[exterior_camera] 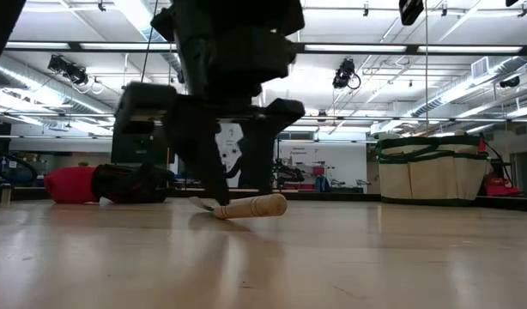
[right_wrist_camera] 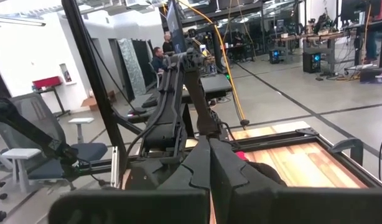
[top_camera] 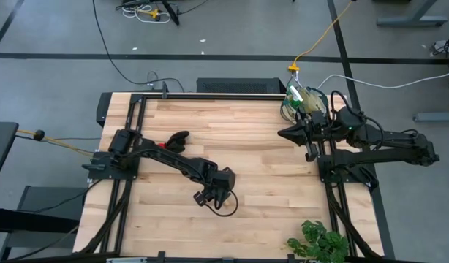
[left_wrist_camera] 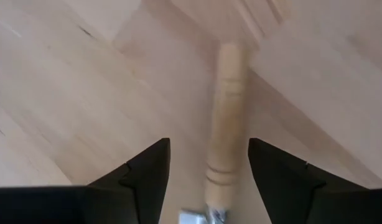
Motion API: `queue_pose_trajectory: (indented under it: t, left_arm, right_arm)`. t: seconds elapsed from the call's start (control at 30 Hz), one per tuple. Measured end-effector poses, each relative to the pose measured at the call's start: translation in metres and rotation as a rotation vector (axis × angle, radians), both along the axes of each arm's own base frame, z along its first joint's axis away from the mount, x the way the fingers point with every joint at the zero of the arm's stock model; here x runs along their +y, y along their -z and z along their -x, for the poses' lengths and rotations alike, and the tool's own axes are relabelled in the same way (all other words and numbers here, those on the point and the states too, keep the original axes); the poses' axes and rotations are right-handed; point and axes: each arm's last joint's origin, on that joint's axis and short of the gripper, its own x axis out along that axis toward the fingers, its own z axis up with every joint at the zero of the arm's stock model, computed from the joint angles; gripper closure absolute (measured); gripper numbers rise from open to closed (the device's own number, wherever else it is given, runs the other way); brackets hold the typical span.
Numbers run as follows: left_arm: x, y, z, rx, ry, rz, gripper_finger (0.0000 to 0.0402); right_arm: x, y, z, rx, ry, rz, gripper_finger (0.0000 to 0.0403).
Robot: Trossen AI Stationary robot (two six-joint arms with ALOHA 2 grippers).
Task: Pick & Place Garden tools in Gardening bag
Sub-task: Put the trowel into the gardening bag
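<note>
The wooden tool handle [left_wrist_camera: 227,118] lies flat on the table [top_camera: 268,139], low and center in the overhead shot, with the left gripper [left_wrist_camera: 208,167] straddling it fingers apart, probably lined up to grab. The bag [top_camera: 303,102] sits at the upper right. The right gripper [top_camera: 287,134] waits just beside it, pinched together, empty.

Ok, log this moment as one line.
left claw: open, astride wooden handle on table | right claw: shut, waiting by bag | glove: on table
</note>
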Motion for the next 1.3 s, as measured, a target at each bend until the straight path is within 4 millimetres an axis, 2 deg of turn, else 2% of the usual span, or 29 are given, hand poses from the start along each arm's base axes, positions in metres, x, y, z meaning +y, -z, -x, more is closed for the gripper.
queue_pose_trajectory:
  t: [0.7, 0.97, 1.07, 1.3]
  left_arm:
    - [0.000, 0.015, -0.001, 0.045, 0.006, 0.011, 0.0179]
    - [0.007, 0.014, -0.003, 0.047, -0.016, 0.015, 0.0182]
    - [0.008, 0.015, -0.003, 0.049, -0.011, 0.017, 0.0196]
    - [0.007, 0.015, -0.003, 0.039, 0.011, 0.006, 0.0256]
  right_arm:
    - [0.000, 0.002, 0.000, 0.023, 0.000, -0.003, 0.0403]
    - [0.000, 0.002, 0.000, 0.023, 0.000, -0.003, 0.0403]
    - [0.000, 0.002, 0.000, 0.023, 0.000, -0.003, 0.0403]
    - [0.000, 0.002, 0.000, 0.023, 0.000, -0.002, 0.0403]
